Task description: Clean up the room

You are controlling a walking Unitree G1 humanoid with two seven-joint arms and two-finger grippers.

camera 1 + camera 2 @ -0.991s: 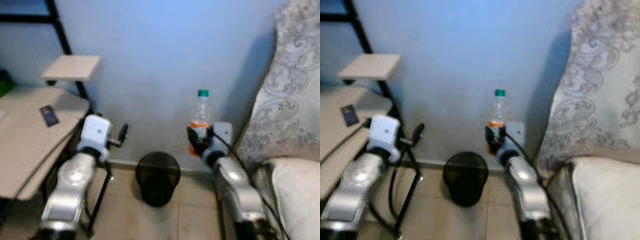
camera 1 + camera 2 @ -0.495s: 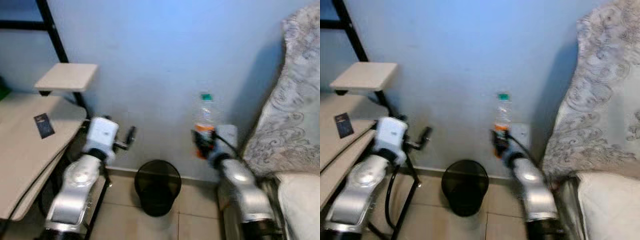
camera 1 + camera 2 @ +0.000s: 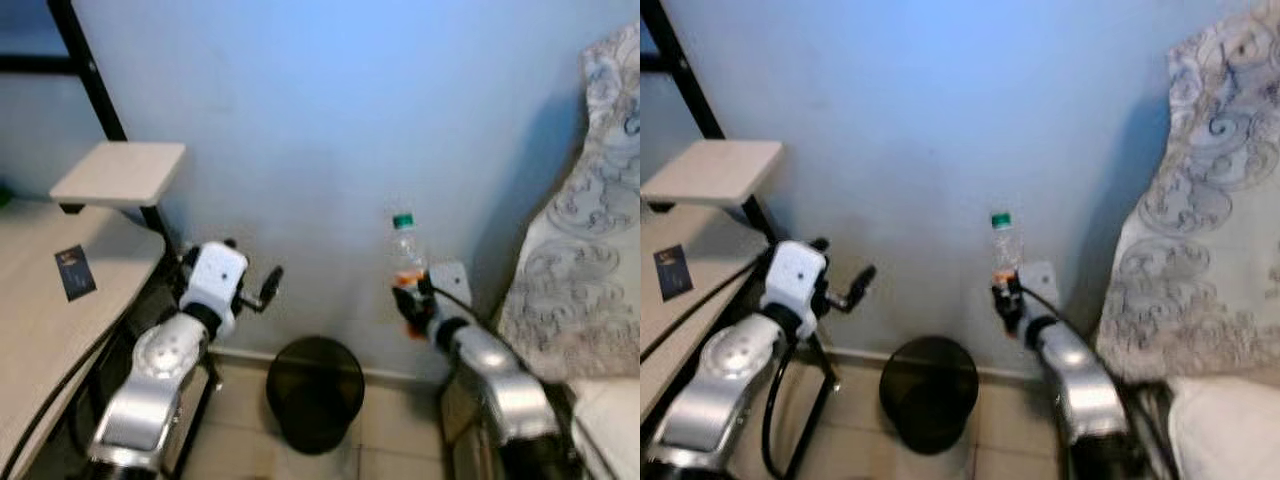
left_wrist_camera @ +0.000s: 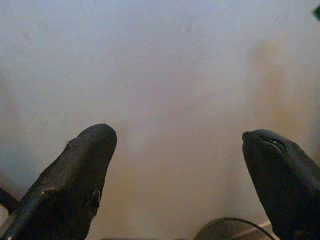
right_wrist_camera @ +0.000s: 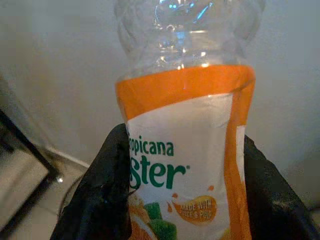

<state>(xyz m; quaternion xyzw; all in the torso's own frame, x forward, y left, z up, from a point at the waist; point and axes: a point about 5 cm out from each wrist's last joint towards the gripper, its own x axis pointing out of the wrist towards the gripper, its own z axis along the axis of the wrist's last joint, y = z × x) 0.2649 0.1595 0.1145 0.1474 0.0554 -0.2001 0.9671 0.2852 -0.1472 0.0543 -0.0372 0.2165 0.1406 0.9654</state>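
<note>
The right tool (image 3: 410, 297) is pinching a clear plastic bottle (image 3: 405, 250) around its orange label, one black finger (image 5: 102, 185) pressed to each side of it. The bottle stands upright in that grip, green cap (image 3: 1001, 220) on top, held up in front of the pale blue wall (image 3: 330, 120). Below the right tool and off toward the left one, a black mesh bin (image 3: 315, 390) sits on the tiled floor (image 3: 1010, 420) against the wall, its mouth open upward. The left tool (image 4: 175, 165) is raised beside a black metal frame (image 3: 85, 70), its two fingers spread wide apart with nothing between them, facing the bare wall. Further out on that side lies a pale tabletop (image 3: 40, 320) with a small dark card (image 3: 74, 273) on it, and a little shelf (image 3: 120, 172) above. Beyond the right tool hangs a patterned grey cloth (image 3: 590, 240).
</note>
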